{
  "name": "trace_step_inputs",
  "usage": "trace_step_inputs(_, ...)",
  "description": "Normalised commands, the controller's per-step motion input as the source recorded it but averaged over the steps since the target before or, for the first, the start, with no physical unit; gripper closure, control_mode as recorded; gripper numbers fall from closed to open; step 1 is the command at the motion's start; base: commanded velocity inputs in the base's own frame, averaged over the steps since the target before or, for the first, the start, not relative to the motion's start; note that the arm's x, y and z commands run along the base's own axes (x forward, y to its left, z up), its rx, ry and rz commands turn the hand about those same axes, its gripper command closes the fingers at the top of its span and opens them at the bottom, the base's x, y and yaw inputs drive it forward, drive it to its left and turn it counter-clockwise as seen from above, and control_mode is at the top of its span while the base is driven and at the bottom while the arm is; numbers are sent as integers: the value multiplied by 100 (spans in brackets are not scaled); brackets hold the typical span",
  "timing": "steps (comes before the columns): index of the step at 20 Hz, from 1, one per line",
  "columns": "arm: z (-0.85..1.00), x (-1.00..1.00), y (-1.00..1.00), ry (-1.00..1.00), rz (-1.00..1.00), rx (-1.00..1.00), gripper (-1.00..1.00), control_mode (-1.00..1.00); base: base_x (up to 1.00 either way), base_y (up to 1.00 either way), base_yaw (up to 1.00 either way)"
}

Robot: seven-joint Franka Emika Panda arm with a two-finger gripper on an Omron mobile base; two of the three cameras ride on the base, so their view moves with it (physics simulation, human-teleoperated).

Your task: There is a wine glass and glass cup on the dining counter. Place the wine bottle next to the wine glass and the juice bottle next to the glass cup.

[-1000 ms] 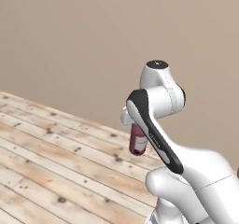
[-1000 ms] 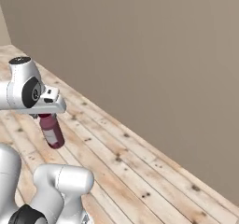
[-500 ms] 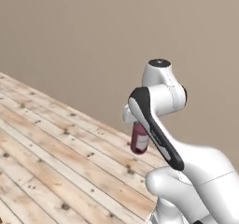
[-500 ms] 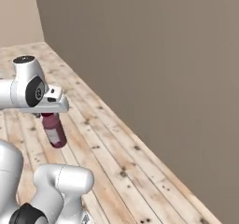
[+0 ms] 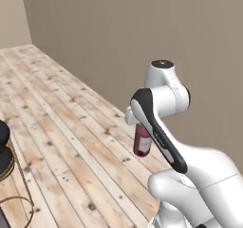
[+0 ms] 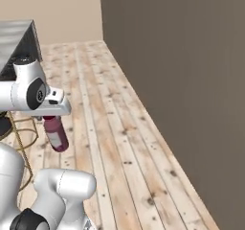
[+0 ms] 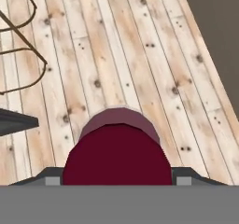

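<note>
Gripper (image 7: 116,181) clamped on the juice bottle (image 5: 142,140), held upright in the air above wooden plank floor (image 6: 115,143). Dark red cap (image 7: 116,155) sits between the fingers. Wire-legged stool (image 5: 7,170) stands nearby.

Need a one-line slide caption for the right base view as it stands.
Claw carries the juice bottle upright above the plank floor, beside a grey wall.

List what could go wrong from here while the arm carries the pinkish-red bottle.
1. The squat pinkish-red juice bottle hangs from the gripper by its top, high over the wooden plank floor; a slip would likely drop it.
2. A brass wire stool frame stands close beside the bottle; a swing could clip it.
</note>
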Motion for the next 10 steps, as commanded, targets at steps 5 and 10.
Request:
trace_step_inputs(5,0,0,0,0,0,0,100,100,71,-18,32)
trace_step_inputs(10,0,0,0,0,0,0,100,100,74,-21,27)
